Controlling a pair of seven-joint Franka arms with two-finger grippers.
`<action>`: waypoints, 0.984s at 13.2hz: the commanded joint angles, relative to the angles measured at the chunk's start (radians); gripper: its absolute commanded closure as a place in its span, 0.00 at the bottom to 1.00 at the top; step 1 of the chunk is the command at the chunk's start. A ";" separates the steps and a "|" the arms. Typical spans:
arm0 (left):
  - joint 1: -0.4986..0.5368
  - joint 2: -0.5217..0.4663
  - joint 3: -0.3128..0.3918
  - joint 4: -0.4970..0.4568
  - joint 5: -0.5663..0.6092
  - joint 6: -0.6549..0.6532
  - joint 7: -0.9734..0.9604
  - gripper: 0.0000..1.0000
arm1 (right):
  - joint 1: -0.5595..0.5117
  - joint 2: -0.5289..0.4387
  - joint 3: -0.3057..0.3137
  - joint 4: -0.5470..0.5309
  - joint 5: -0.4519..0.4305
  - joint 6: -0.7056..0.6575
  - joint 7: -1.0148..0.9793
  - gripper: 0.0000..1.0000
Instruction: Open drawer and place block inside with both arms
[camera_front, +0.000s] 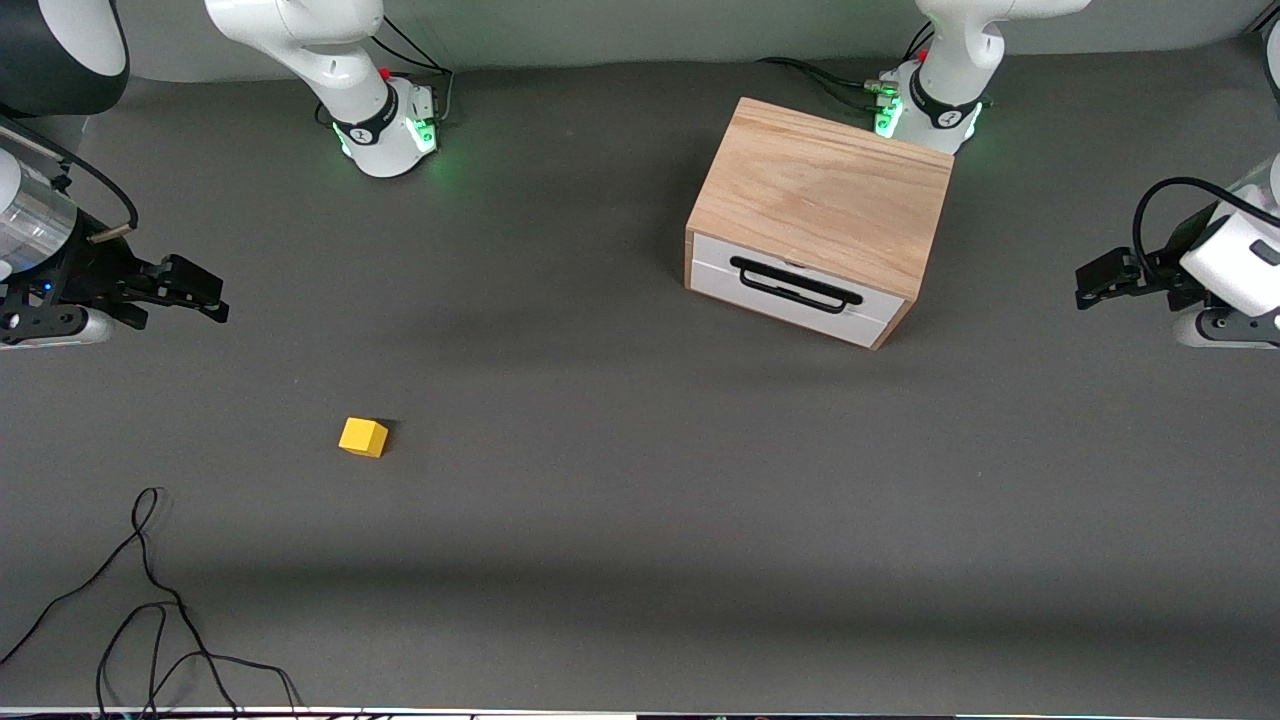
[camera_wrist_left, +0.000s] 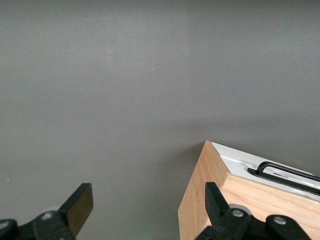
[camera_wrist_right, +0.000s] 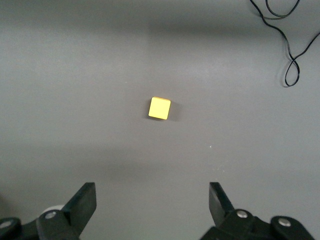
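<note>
The light oak cabinet (camera_front: 820, 190) stands close to the left arm's base. Its drawer (camera_front: 790, 300) is shut, with the white front and black bar handle (camera_front: 795, 285) turned toward the front camera. The cabinet corner (camera_wrist_left: 200, 200) and handle (camera_wrist_left: 285, 172) show in the left wrist view. The yellow block (camera_front: 363, 437) lies on the grey table toward the right arm's end; it also shows in the right wrist view (camera_wrist_right: 159, 108). My left gripper (camera_front: 1090, 285) (camera_wrist_left: 147, 197) is open and empty, up over the table's left-arm end. My right gripper (camera_front: 212, 300) (camera_wrist_right: 151, 195) is open and empty, over the right-arm end.
A loose black cable (camera_front: 150, 600) lies on the table near the front edge at the right arm's end, nearer the front camera than the block; it also shows in the right wrist view (camera_wrist_right: 290, 50). The grey mat (camera_front: 640, 480) covers the table.
</note>
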 joint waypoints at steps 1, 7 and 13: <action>-0.010 -0.018 0.004 -0.014 0.013 -0.008 0.011 0.00 | -0.002 0.012 0.010 0.015 -0.004 -0.031 0.002 0.00; -0.008 -0.018 0.004 -0.014 0.013 -0.007 0.011 0.00 | -0.011 0.054 0.005 0.059 -0.002 -0.030 0.001 0.00; -0.008 -0.016 0.004 -0.014 0.013 -0.004 0.008 0.00 | -0.011 0.055 -0.007 0.051 0.002 -0.034 0.003 0.00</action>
